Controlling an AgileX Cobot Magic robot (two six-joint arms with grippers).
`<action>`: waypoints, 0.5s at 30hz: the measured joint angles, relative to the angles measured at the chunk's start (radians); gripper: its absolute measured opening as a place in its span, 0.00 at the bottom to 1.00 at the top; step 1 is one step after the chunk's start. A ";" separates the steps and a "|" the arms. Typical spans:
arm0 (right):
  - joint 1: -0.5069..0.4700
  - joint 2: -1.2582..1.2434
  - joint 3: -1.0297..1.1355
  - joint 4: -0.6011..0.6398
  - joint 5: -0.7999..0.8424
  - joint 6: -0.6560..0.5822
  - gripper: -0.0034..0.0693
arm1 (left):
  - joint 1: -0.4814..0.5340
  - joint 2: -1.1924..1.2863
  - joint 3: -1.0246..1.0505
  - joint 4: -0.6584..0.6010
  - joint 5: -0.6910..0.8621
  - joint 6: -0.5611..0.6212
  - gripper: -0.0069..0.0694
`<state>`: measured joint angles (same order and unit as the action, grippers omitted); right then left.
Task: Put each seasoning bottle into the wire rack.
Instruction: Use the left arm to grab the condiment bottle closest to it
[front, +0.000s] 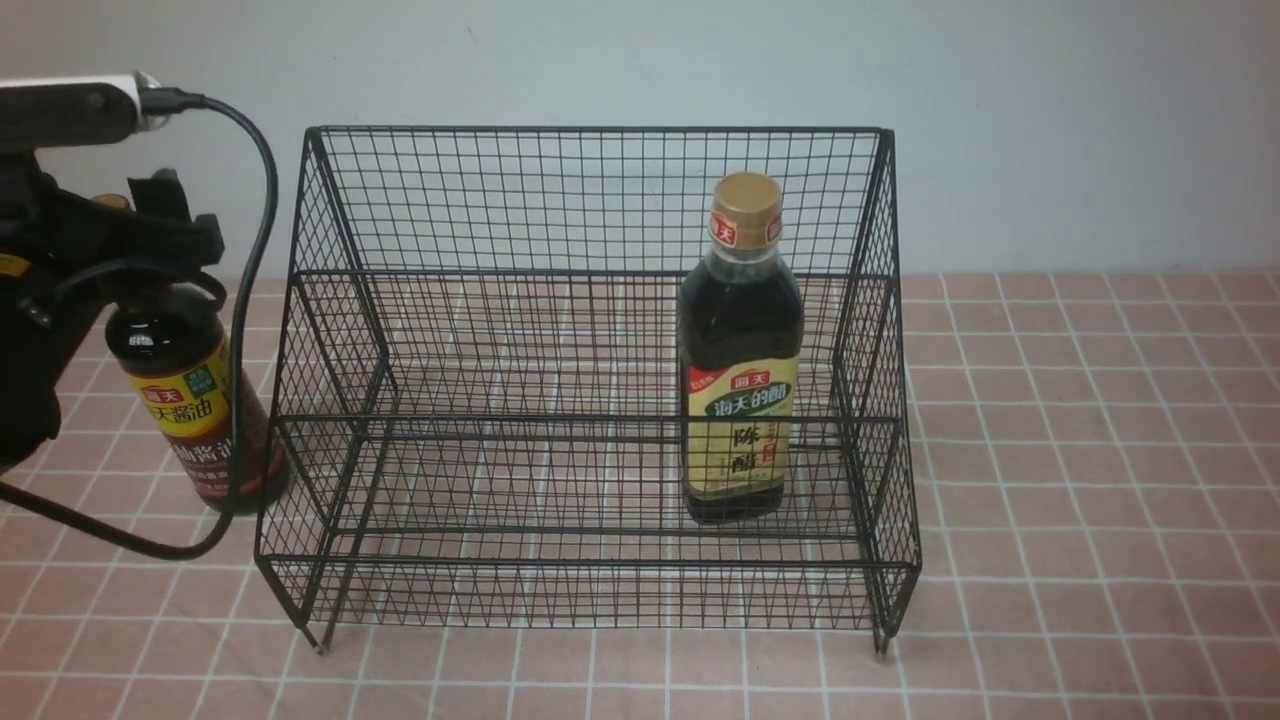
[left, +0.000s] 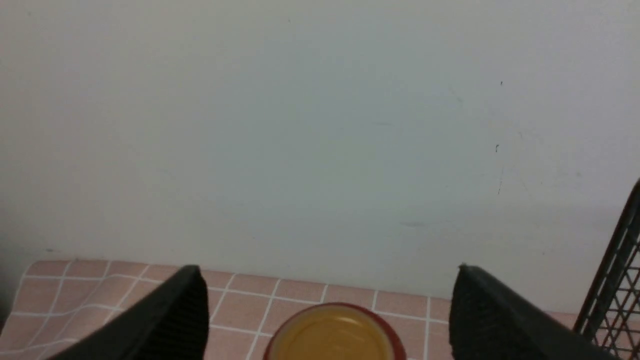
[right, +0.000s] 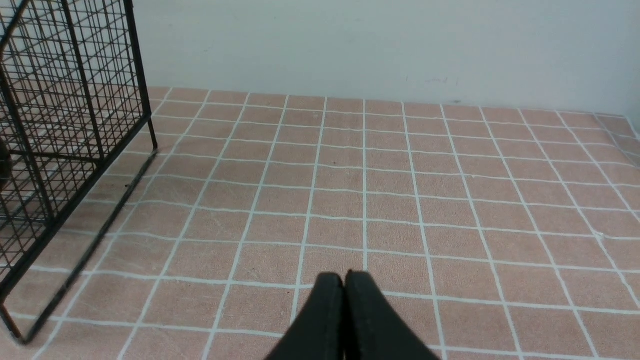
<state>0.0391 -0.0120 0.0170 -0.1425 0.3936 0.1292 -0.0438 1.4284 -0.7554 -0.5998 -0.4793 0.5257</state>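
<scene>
**Operator:** Where do things stand?

**Spotter:** Your left gripper (front: 165, 280) is over the soy sauce bottle (front: 195, 420). The bottle stands upright on the counter (front: 1080, 450), just outside the left side of the wire rack (front: 590, 200). The fingers (left: 175, 310) are spread wide, one on each side of the cap (left: 334, 332), and they grip nothing. The gold-capped vinegar bottle (front: 740, 370) is upright on the rack's lower tier, toward the right. I'd call you half done, with the soy sauce grasp still to come.

**Operator:** How should I take it?

**Spotter:** Lower until the fingers bracket the neck under the cap, then close squarely. You'll likely need to lift it clear of the rack's sloping side before crossing. Set it down well left of the vinegar. Mind the cable (front: 250, 200) hanging in front of the bottle.

**Operator:** Which view helps?

**Spotter:** The left wrist view shows the cap roughly centred between the fingers, which the front view hides behind the gripper body. Only the front view shows both bottles and the tiers. Only the right wrist view shows your right gripper (right: 344, 277), its fingers pressed together and empty, over the counter beside the rack's right side.
</scene>
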 joint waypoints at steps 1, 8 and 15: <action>0.000 0.000 0.000 0.000 0.000 0.000 0.03 | 0.000 0.002 0.000 0.000 0.000 0.000 0.87; 0.000 0.000 0.000 0.000 0.000 0.000 0.03 | 0.000 0.033 -0.001 -0.025 -0.001 0.004 0.87; 0.000 0.000 0.000 0.000 0.000 0.000 0.03 | 0.000 0.066 -0.002 -0.028 0.000 0.007 0.86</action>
<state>0.0391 -0.0120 0.0170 -0.1425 0.3936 0.1292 -0.0438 1.4941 -0.7574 -0.6273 -0.4792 0.5330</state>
